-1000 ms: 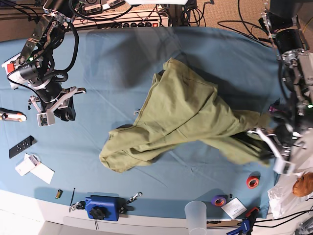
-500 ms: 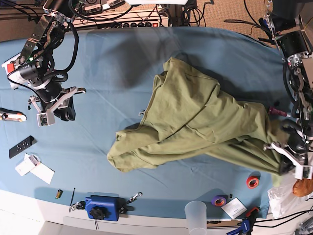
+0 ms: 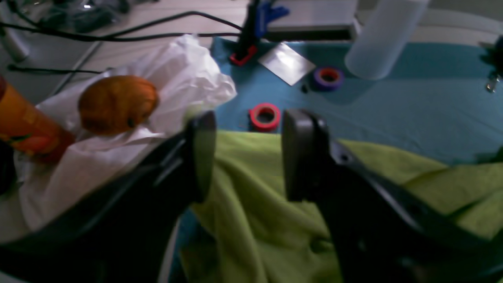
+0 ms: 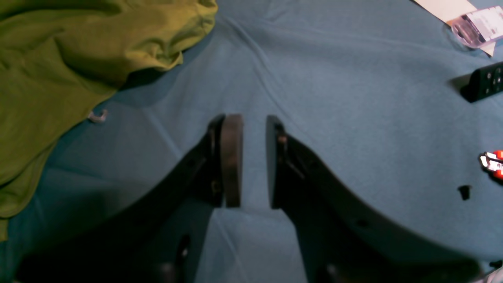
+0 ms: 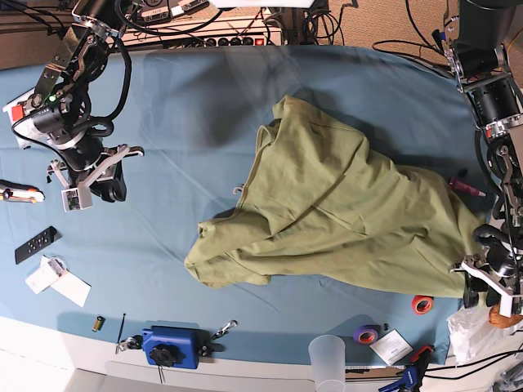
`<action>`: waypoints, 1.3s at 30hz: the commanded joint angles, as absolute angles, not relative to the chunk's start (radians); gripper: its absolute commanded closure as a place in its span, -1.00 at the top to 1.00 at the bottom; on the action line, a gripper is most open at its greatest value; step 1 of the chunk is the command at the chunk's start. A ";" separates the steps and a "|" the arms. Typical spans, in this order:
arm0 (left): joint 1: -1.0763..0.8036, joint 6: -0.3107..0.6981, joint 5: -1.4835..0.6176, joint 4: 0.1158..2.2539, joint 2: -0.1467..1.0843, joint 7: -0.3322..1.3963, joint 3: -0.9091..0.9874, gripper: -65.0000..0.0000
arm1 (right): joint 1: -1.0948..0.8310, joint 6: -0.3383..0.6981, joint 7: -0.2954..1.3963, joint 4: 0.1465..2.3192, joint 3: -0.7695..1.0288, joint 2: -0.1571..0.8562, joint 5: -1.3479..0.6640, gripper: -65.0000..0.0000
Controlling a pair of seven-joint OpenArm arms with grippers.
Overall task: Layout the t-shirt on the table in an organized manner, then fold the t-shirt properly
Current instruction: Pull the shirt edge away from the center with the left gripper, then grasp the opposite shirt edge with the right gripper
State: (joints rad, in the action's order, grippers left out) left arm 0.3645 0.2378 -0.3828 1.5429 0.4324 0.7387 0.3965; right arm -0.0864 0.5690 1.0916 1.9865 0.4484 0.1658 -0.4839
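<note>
1. Clutter near the left gripper (image 3: 248, 155): red tape roll (image 3: 265, 116) touching or just beside the shirt hem, purple tape roll (image 3: 329, 77) and a shiny card (image 3: 286, 63) further out, translucent cup (image 3: 382, 35) standing beyond them. White plastic bag (image 3: 129, 118) with a round orange-brown item (image 3: 118, 103) just off the table corner, close beside the left jaw.
2. Clutter near the right gripper (image 4: 250, 161): black remote (image 4: 482, 83), packaged item on paper (image 4: 473, 24), red-tipped tool (image 4: 493, 162), small black speck (image 4: 464, 191). Small pale clip (image 4: 97, 116) just beside the shirt edge. Nothing between the jaws and the cloth.
3. Front edge in the base view: blue clamp block (image 5: 172, 346), small screws and a key-like piece (image 5: 225, 329) near it.
4. Table (image 5: 188, 122): teal-blue cloth, lightly creased, pale rim along the front. Cables and a power strip (image 5: 237, 38) behind the far edge.
5. T-shirt (image 5: 327, 204): olive green, rumpled, lying on the table's middle and toward the left-arm side. Long axis roughly diagonal, from a bunched end at front centre to a wide end by the left gripper; a narrower peak toward the far edge.
6. Left gripper: fingers well apart, over the shirt's edge, nothing clamped.
7. Right gripper: fingers a narrow gap apart, empty, over bare cloth, well apart from the shirt.
</note>
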 commanded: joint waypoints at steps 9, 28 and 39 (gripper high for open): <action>0.385 0.316 -0.651 1.739 0.452 1.121 0.402 -0.13 | -0.075 0.568 1.089 2.001 0.450 0.177 -0.538 -0.64; -0.019 0.393 -0.706 2.050 0.449 1.107 0.403 -0.13 | -0.114 0.636 1.237 2.001 0.020 0.177 -0.653 -0.64; -0.025 0.393 -0.696 2.050 0.449 1.100 0.403 -0.13 | -0.120 0.618 1.162 2.001 -0.234 0.177 -0.500 -0.64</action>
